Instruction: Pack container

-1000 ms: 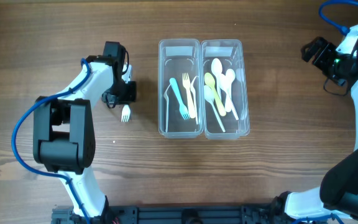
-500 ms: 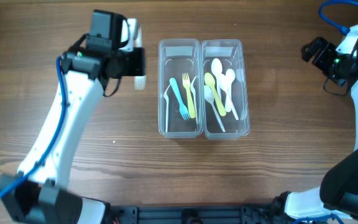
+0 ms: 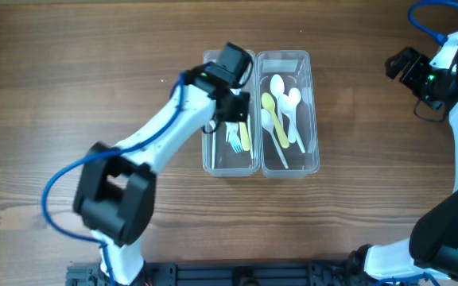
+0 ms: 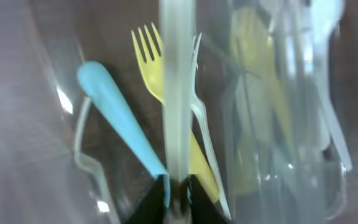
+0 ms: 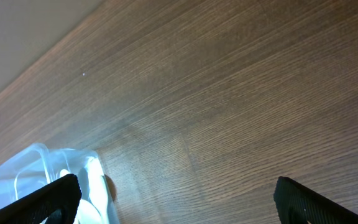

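Observation:
A clear two-compartment container (image 3: 256, 57) stands mid-table. Its left compartment holds a blue fork (image 4: 118, 118), a yellow fork (image 4: 155, 59) and a white fork; at the gripper's lower edge in the overhead view, the forks' (image 3: 235, 141) ends show. The right compartment holds white and yellow spoons (image 3: 280, 105). My left gripper (image 3: 233, 108) hangs over the left compartment. In the left wrist view it (image 4: 178, 194) is starting to open around the handle of a white fork (image 4: 178, 93), which points into that compartment. My right gripper (image 3: 401, 63) is open and empty at the far right, away from the container.
Bare wooden table surrounds the container. In the right wrist view my open fingers (image 5: 179, 202) frame bare wood, with a corner of the container (image 5: 39, 165) at the lower left. The right arm's blue cable (image 3: 428, 24) sits at the top right corner.
My left arm lifted the white fork off the table left of the container and carried it right, over the left compartment. The right arm has not moved.

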